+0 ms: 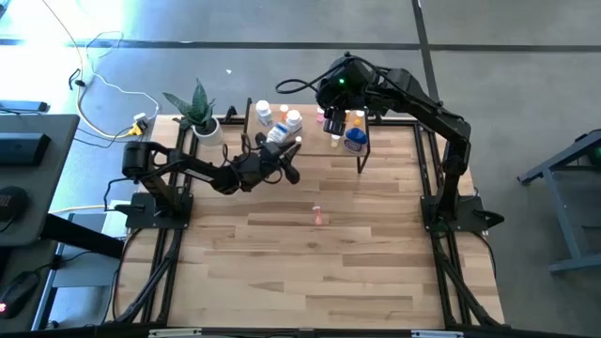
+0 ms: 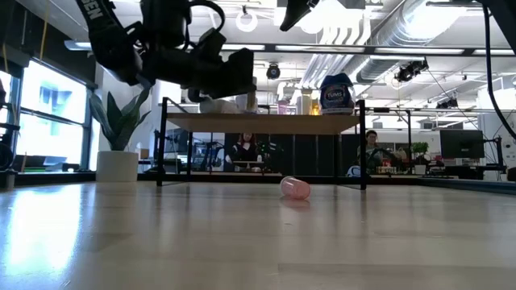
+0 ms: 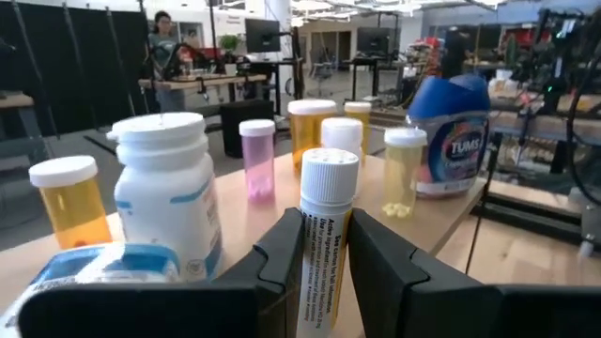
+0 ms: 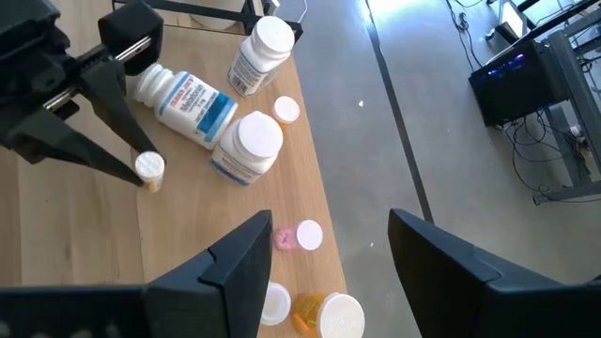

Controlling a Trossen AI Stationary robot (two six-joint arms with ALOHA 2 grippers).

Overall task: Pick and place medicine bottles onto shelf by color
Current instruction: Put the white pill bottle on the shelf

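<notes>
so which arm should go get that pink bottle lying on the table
Right, probably. Its pincer hangs open and empty above the shelf, while the left pincer is shut on a white-capped bottle. The pink bottle lies between both arms.

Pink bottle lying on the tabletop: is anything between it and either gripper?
Nothing visible. The pink bottle lies alone on bare wood before the shelf. Left gripper is shut on a slim white-capped bottle at the shelf; right gripper hangs open above the shelf.
</notes>
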